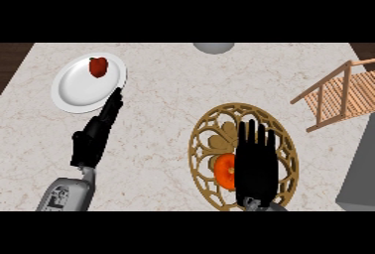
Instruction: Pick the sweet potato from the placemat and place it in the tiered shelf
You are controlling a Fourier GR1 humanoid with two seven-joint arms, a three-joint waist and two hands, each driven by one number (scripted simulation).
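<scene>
Sweet potato [223, 171]: orange, partly under right hand [256, 161].

Counter top [168, 99], pale stone with faint brown veining, seen from above. Far left: a white round plate [75, 90]. Near centre-right: an oval placemat [218, 141] of golden-brown openwork, lying flat and well apart from the plate. Far right: a slatted wooden tiered shelf [344, 96], tilted in this view and cut by the frame. At the far edge, a grey rounded object [214, 47], partly visible. A grey block [359, 173] covers the near right corner; its footing cannot be told.
</scene>
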